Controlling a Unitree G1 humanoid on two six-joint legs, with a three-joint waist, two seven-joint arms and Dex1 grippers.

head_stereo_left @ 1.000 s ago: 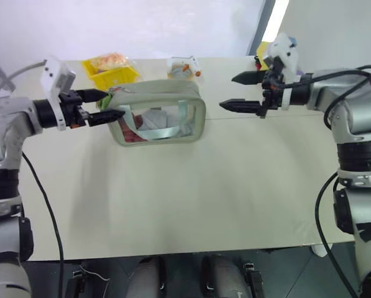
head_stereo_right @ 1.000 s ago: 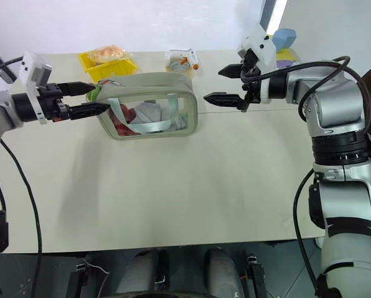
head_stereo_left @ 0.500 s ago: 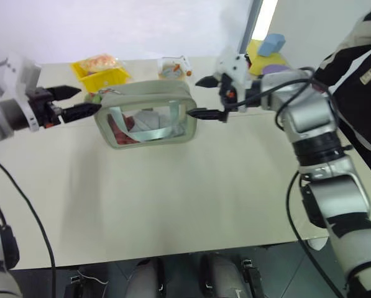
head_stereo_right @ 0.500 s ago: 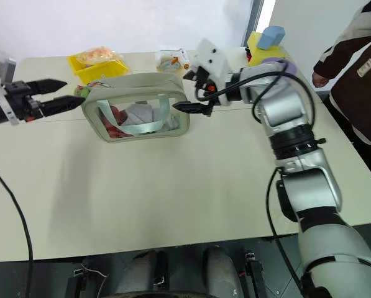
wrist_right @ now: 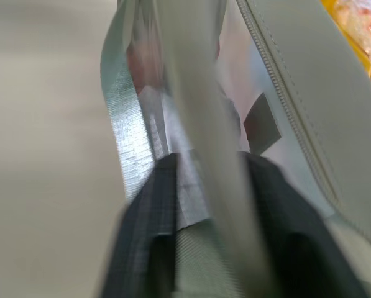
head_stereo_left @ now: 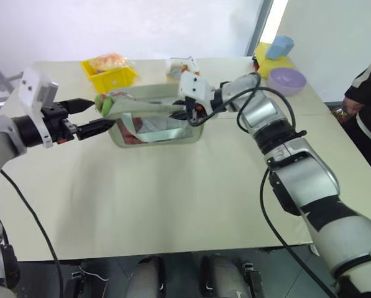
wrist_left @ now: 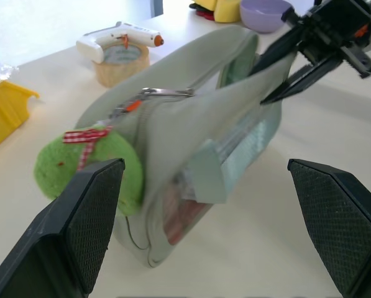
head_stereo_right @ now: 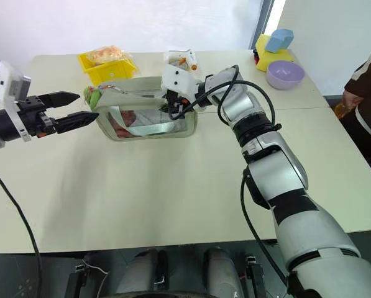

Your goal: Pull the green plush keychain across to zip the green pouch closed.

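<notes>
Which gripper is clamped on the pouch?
The right gripper: its fingers pinch the green pouch's top edge. The left gripper hangs open beside the keychain, holding nothing.

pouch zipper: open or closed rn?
Open. The green pouch gapes along its top, one fabric edge pinched in the right gripper, and the green plush keychain sits at the end nearer the left gripper.

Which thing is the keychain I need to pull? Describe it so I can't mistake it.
On the table, find the green pouch with the clear window. At its end nearest the left gripper sits the green plush keychain: fuzzy, bright green, with a red checked bow.
</notes>
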